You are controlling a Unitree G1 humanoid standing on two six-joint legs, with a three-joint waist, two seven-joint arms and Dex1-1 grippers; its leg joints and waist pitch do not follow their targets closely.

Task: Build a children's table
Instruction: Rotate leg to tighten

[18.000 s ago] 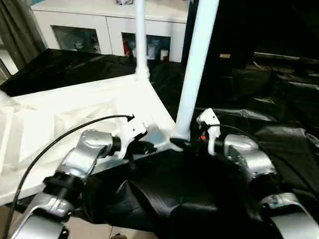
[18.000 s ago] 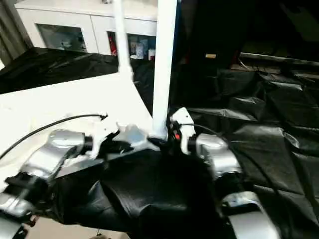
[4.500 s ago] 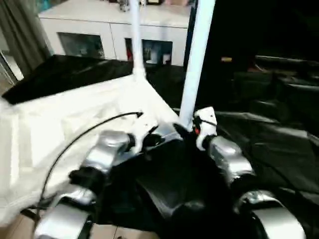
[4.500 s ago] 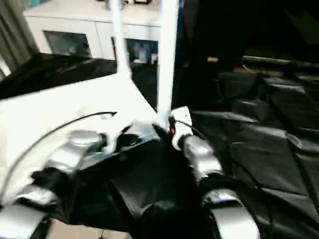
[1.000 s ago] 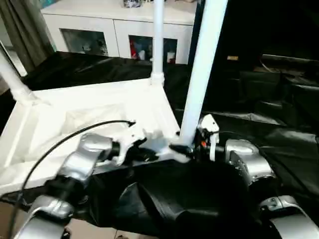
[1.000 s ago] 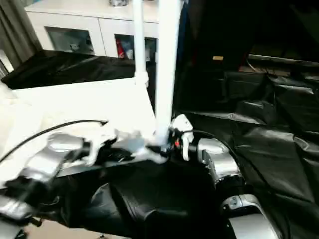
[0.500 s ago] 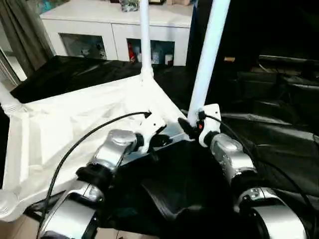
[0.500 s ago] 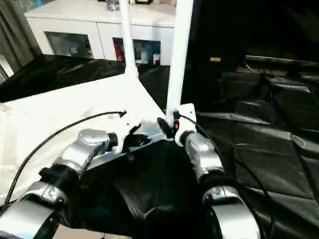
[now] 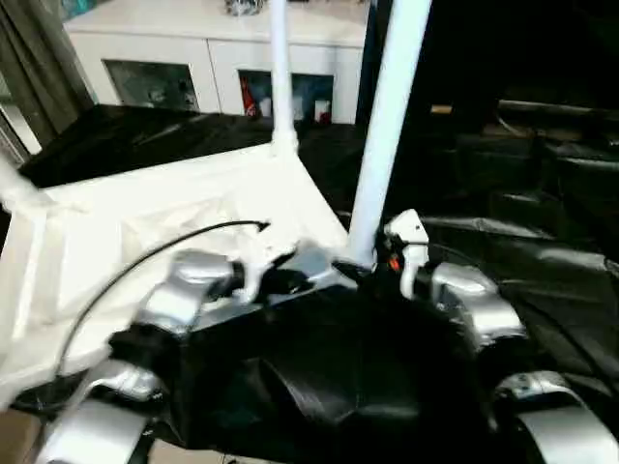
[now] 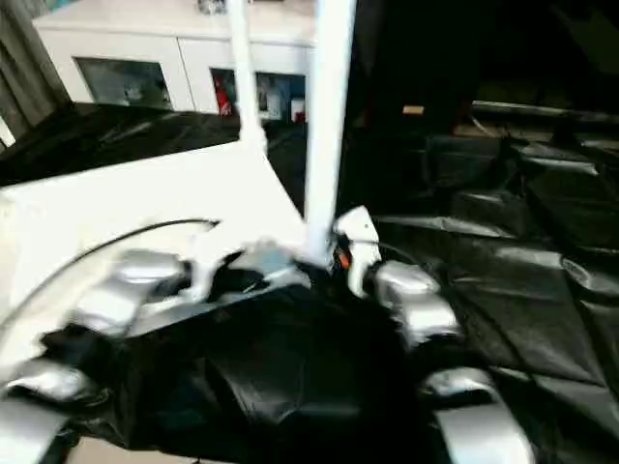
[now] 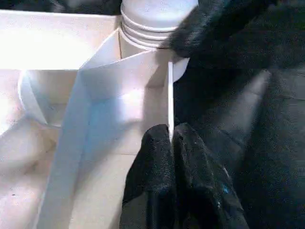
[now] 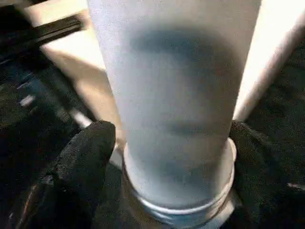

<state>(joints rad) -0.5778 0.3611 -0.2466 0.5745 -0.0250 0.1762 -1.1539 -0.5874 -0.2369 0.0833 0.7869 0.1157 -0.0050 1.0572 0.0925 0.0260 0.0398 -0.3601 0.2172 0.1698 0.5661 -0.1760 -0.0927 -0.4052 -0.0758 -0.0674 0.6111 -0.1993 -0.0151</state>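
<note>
Standing upturned, the top (image 9: 145,232) carried three legs; left tool (image 11: 170,143) pinched its rim, right tool (image 12: 167,143) loosely straddled the nearest leg (image 9: 382,145).

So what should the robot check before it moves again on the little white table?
1. Left tool shut on the table top's rim: ok.
2. Right tool's fingers either side of the near leg at its base: ok.
3. Right tool gripping that leg: cannot tell.
4. Near leg upright in its corner socket: ok.
5. Far leg upright: ok.
6. Near leg fully tightened: cannot tell.
</note>
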